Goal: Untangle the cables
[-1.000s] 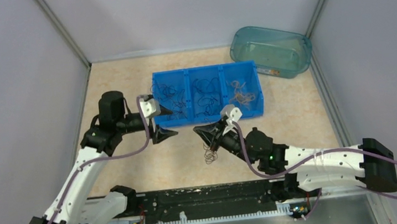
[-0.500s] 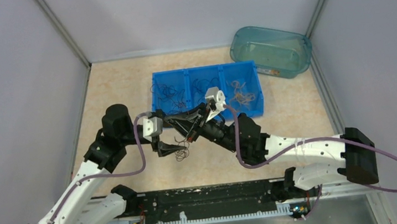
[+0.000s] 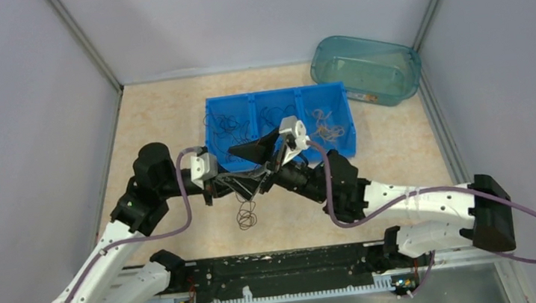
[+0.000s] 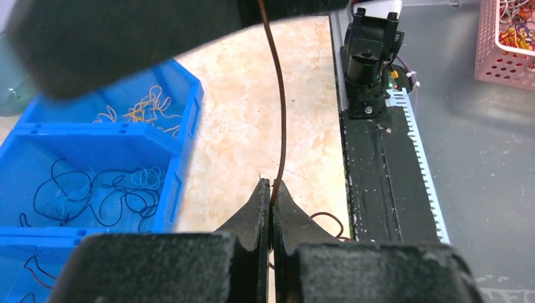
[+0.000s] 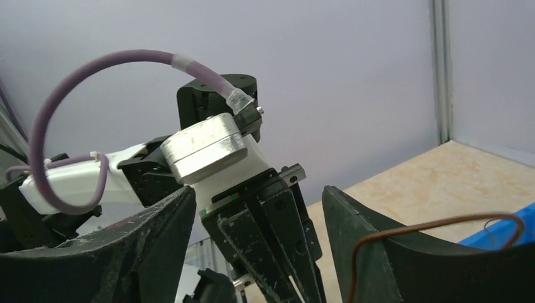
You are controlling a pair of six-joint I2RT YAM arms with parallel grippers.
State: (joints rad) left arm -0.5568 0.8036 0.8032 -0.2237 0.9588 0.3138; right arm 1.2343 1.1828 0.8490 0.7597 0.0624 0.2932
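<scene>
Off the desk, past its near edge, a pink basket [image 4: 511,44] of mixed coloured wires sits on a grey surface. A black rail [image 3: 277,271] runs along the near edge of the desk [image 3: 164,117]. Over the strip of desk between rail and bin, left of centre, is a loose curl of cables [image 3: 245,214]; I cannot tell whether it rests or hangs. Just above it the left claw [image 4: 271,192] is pressed together, pinching a brown cable [image 4: 281,120] that rises from its tips. The right claw [image 5: 258,208] is spread wide, the left claw showing between its fingers and the brown cable bending over one of them. Further back a blue bin [image 3: 336,150] with three compartments stands mid-desk, with dark wires in the left and middle and tan-orange ones in the right. Bare desk flanks it up to the side walls [image 3: 20,110]. A teal tub [image 3: 404,81] sits in the far right corner; its sticker [image 3: 364,97] is too small to read.
</scene>
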